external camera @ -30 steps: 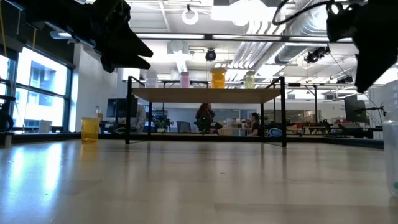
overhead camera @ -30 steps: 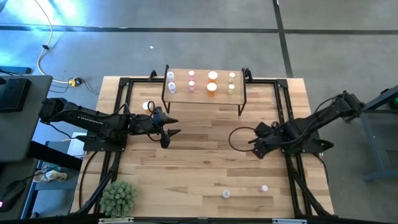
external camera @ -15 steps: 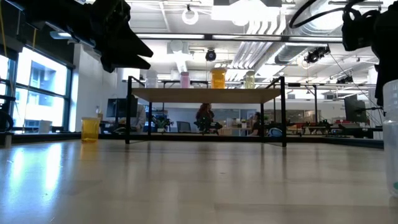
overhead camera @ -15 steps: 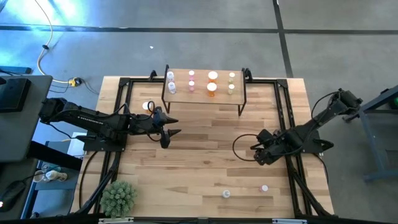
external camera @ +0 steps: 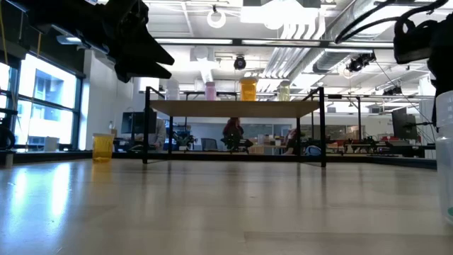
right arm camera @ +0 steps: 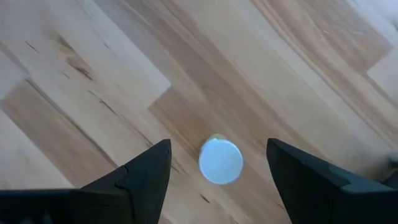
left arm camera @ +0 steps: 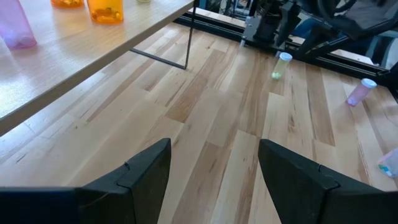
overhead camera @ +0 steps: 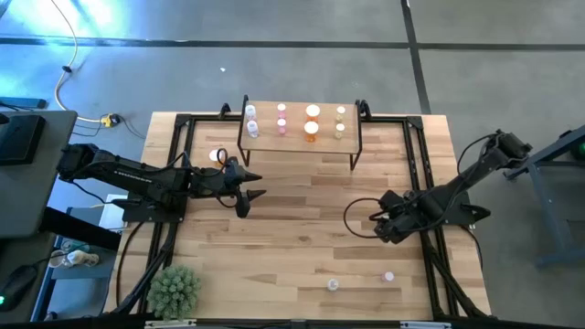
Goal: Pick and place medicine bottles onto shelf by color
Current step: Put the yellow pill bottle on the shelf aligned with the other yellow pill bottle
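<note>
Right gripper (right arm camera: 214, 180) fingers apart, white-capped bottle (right arm camera: 221, 161) on tabletop (overhead camera: 302, 228) between them, not clamped. No readable labels. Left gripper (left arm camera: 214, 180) fingers apart, empty, near shelf (overhead camera: 302, 137) front-left leg. Shelf carries sorted bottles; bare wood round the bottle under right gripper.

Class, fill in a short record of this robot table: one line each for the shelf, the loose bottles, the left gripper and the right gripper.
shelf: shelf at the table's far edge, eight bottles on it in colour columns
loose bottles: clear one and pink one near the front edge, yellow one left of the shelf
left gripper: left gripper open, empty, above the table in front of the shelf's left end
right gripper: right gripper open, above a white-capped bottle
</note>
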{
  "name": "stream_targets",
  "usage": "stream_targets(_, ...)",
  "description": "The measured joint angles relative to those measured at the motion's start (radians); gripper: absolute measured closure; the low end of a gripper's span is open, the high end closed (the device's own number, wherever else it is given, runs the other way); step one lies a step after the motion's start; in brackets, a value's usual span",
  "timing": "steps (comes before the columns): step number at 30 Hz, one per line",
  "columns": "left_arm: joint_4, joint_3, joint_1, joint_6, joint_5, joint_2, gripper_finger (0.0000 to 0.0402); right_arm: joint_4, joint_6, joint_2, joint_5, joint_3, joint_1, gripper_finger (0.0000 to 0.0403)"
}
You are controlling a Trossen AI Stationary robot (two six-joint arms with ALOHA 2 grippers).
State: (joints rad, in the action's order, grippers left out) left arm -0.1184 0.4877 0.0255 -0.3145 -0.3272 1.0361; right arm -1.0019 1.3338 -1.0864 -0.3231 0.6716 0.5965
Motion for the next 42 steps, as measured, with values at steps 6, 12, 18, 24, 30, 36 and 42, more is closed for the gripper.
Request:
stream_targets(6,0.000,0.000,0.000,0.001,-0.001,0.000,0.0170,0.008,0.022,-0.048,0.000,0.000,0.037,0.0148)
stream_targets(12,0.000,0.000,0.000,0.000,-0.001,0.000,0.0170,-0.002,0.039,-0.112,0.000,0.000,0.046,0.0148)
stream_targets(18,0.000,0.000,0.000,-0.014,-0.001,0.000,0.0170,-0.003,0.052,-0.158,0.001,0.000,0.046,0.0152)
stream_targets(24,0.000,0.000,0.000,-0.015,-0.001,0.000,0.0170,-0.002,0.058,-0.171,0.001,0.000,0.046,0.0195)
stream_targets(30,0.000,0.000,0.000,-0.015,-0.001,0.000,0.0170,0.003,0.058,-0.171,0.001,0.000,0.046,0.0243)
stream_targets(36,0.000,0.000,0.000,-0.015,-0.001,0.000,0.0170,0.004,0.057,-0.171,0.001,0.000,0.046,0.0274)
stream_targets(42,0.000,0.000,0.000,-0.015,-0.001,0.000,0.0170,0.014,0.056,-0.171,0.009,0.000,0.045,0.0287)
